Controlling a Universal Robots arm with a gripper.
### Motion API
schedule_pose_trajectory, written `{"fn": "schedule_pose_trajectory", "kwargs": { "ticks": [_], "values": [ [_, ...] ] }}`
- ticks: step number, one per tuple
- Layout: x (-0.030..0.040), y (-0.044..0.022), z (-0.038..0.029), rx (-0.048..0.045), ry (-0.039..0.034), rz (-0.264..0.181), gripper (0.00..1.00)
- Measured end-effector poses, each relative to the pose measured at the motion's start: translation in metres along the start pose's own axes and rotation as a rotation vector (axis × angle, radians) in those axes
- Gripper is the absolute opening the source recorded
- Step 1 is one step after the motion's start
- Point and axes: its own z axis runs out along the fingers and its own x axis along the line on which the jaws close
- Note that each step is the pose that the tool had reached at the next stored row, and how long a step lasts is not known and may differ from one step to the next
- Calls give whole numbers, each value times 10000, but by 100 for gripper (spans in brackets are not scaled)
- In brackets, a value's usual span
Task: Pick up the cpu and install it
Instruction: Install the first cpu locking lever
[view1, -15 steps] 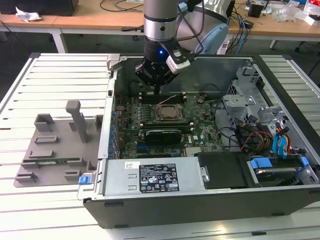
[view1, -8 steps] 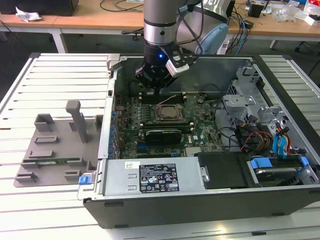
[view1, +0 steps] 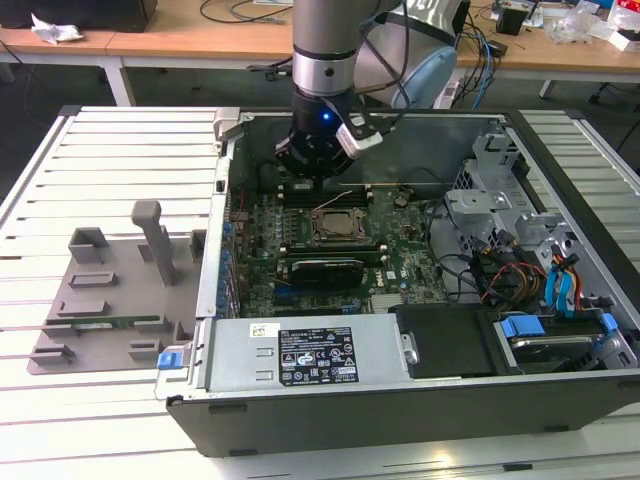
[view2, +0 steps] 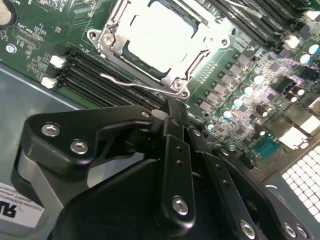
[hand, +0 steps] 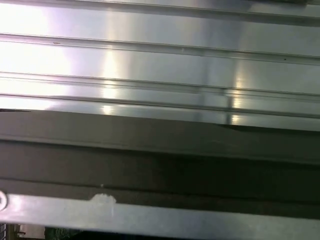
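Ribbed metal tabletop (view1: 100, 150) carries an open computer case (view1: 400, 400), with a grey plastic tray (view1: 110, 300) lying on the exterior view's left of it. Inside the case lies a green motherboard (view1: 400, 265). Over its far edge hangs the arm's black gripper (view2: 175, 117), fingers (view2: 174, 111) pressed together with nothing between them. Just beyond the fingertips, the cpu (view2: 162, 37) sits seated in its metal-framed socket (view2: 107, 40), silver top up.
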Motion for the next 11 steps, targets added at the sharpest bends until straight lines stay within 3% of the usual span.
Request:
{"fn": "schedule_pose_trajectory", "kwargs": {
  "ticks": [2,11],
  "values": [
    [-24,-3,17,-279,-21,0,11],
    [-151,-19,99,-301,-17,-3,11]
  ]
}}
